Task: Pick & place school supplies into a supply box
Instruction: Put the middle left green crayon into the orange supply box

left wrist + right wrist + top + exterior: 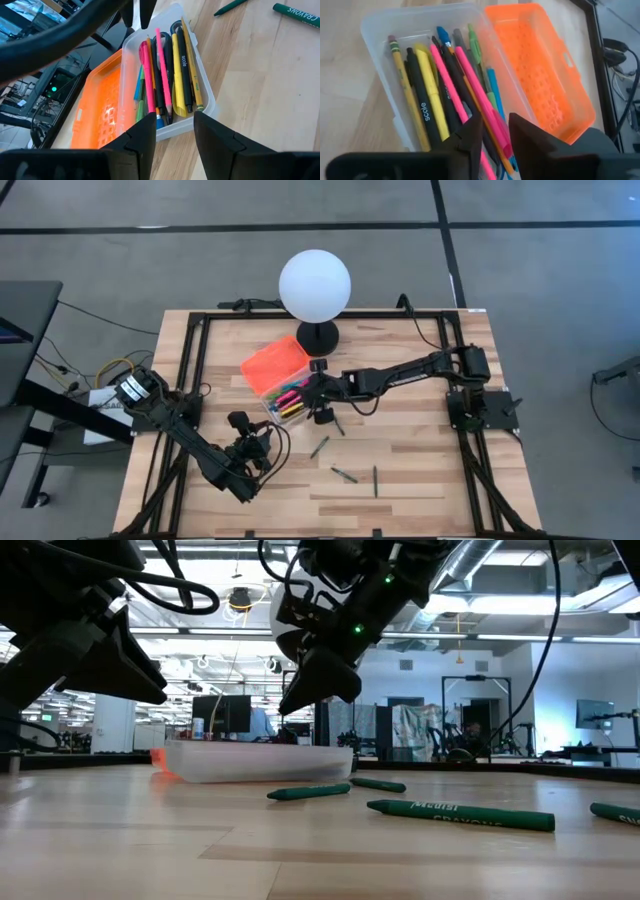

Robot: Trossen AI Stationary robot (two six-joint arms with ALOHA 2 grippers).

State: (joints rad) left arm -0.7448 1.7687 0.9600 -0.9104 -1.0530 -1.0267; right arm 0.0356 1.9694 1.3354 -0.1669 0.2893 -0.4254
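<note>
- Where the high view looks down on the pale wooden surface (pixel 420 480), the clear plastic supply box (pixel 287 401) lies just in front of a white globe lamp on a black base (pixel 315 283), its ribbed orange lid (pixel 274 363) flung open beside it; the right hand (pixel 320 402) hangs over the box's near end, the left hand (pixel 250 442) waits nearby, and four dark green crayons (pixel 344 474) lie scattered on the wood.
- At table height, the right hand (pixel 318 680) hovers above the box (pixel 255 760), apart from it, with green crayons (pixel 460 815) lying in front.
- From the left wrist, the left hand's fingers (pixel 142 135) stand apart, holding nothing, before the box of pink, yellow, black and orange pens and pencils (pixel 167 75).
- From the right wrist, the right hand's fingers (pixel 470 135) show a narrow gap, empty, directly above a long pink pen (pixel 465 90) lying in the box (pixel 380 30).
</note>
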